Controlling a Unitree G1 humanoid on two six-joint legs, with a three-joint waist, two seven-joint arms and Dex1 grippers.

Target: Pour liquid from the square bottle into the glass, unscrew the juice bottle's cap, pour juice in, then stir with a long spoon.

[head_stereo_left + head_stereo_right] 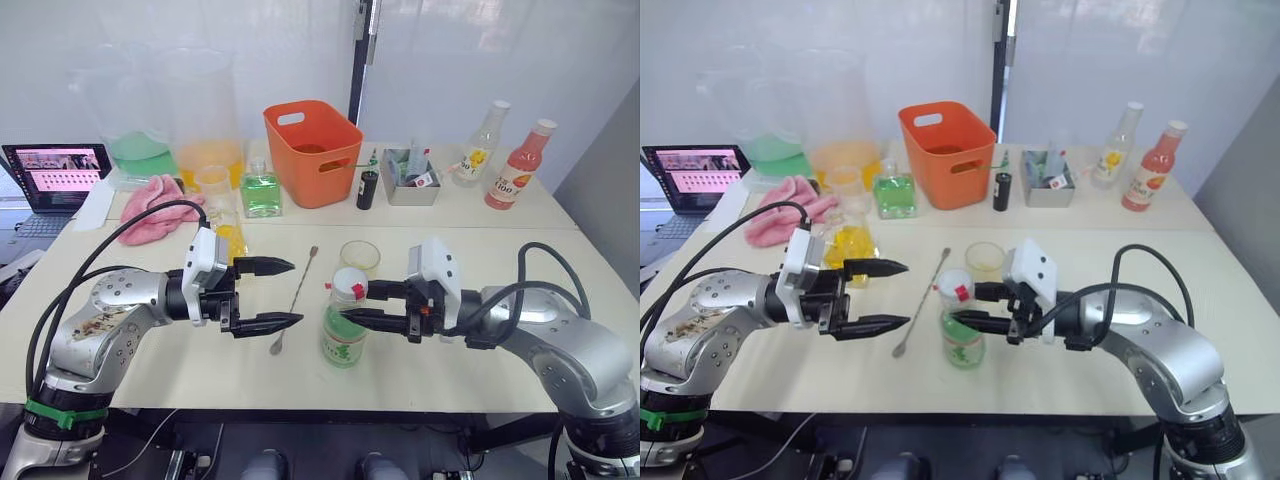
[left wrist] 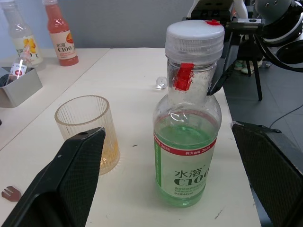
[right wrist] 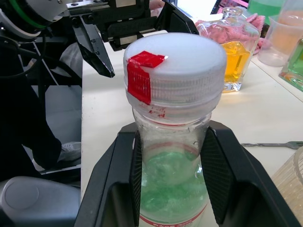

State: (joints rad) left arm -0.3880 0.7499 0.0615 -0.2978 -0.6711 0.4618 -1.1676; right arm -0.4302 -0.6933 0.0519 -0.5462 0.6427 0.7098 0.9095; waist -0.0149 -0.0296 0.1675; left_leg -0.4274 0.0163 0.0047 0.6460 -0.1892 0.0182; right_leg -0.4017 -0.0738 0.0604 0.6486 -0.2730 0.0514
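The juice bottle (image 1: 344, 330) stands upright near the table's front, pale green liquid inside, its white cap (image 1: 349, 282) with a red mark screwed on. My right gripper (image 1: 338, 303) is shut on its neck just below the cap (image 3: 175, 66), one finger on each side. To the bottle's left my left gripper (image 1: 293, 293) is open, pointing at it and holding nothing. The long spoon (image 1: 297, 295) lies flat between them. The ribbed glass (image 1: 360, 256), with a little yellow liquid, stands just behind the bottle. Further left, behind the left arm, is the square bottle (image 1: 228, 238) with yellow liquid.
At the back stand an orange basket (image 1: 313, 150), a green-liquid square bottle (image 1: 261, 192), two big jugs (image 1: 205, 120), a grey tin (image 1: 410, 182), a yellow-label bottle (image 1: 480, 145) and a pink bottle (image 1: 518, 168). A pink cloth (image 1: 152, 208) and laptop (image 1: 55, 175) are at left.
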